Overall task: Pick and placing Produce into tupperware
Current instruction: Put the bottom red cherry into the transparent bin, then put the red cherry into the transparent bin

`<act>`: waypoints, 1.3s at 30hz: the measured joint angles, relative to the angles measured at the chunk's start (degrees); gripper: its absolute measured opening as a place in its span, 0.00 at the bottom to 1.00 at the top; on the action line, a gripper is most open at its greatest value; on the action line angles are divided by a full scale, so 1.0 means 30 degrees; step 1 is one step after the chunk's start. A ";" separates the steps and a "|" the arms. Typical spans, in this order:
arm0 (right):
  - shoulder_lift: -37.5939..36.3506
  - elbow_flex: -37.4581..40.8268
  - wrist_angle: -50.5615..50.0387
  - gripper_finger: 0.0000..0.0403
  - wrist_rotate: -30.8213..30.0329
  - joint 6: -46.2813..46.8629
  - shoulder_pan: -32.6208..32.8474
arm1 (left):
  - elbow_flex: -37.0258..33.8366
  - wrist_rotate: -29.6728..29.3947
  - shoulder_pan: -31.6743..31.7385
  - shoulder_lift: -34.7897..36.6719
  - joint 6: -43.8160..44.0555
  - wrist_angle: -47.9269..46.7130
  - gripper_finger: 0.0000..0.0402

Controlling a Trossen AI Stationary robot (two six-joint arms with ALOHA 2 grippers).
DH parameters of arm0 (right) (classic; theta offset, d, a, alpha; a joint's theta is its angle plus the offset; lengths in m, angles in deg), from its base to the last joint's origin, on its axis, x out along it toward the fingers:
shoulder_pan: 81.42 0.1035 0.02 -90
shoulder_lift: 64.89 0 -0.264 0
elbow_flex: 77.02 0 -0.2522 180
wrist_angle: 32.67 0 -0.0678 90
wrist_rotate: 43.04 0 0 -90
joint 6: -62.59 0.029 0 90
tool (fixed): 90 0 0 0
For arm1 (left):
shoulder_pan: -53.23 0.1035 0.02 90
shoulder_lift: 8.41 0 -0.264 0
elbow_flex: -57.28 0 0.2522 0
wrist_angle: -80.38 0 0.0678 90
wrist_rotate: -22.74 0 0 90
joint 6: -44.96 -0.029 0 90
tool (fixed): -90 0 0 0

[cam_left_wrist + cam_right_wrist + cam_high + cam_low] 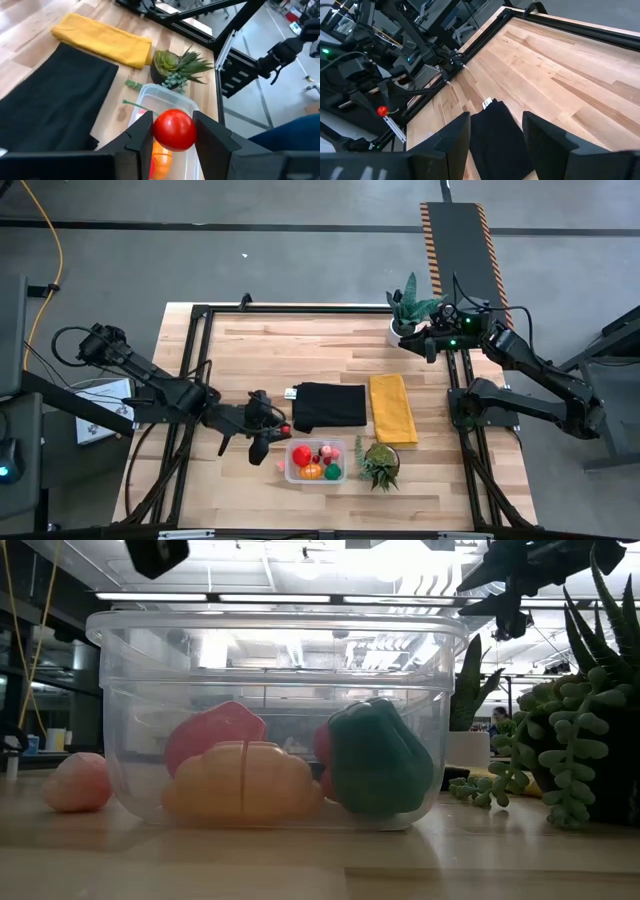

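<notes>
Wooden table [260,350]; only the left wrist view with left tool [172,131] clamping red tomato [174,130].

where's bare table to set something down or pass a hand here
Bare wood: the wide strip behind the black cloth and yellow cloth, toward the far frame. Crowded: the near edge, where the tupperware, succulent and left tool, holding a red tomato, sit close together.

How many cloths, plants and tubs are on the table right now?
Cloths: 2, the black cloth and the yellow cloth
Plants: 2, the plant by the tub and the plant at the far corner
Tubs: 1, the clear tub
Total: 5
</notes>
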 joint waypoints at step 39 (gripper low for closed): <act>-0.0022 0.0000 -0.0713 0.43 0.0757 -0.1665 -0.0007 | 0.8783 0.6409 0.2999 -0.5902 -0.5163 -0.9643 0.12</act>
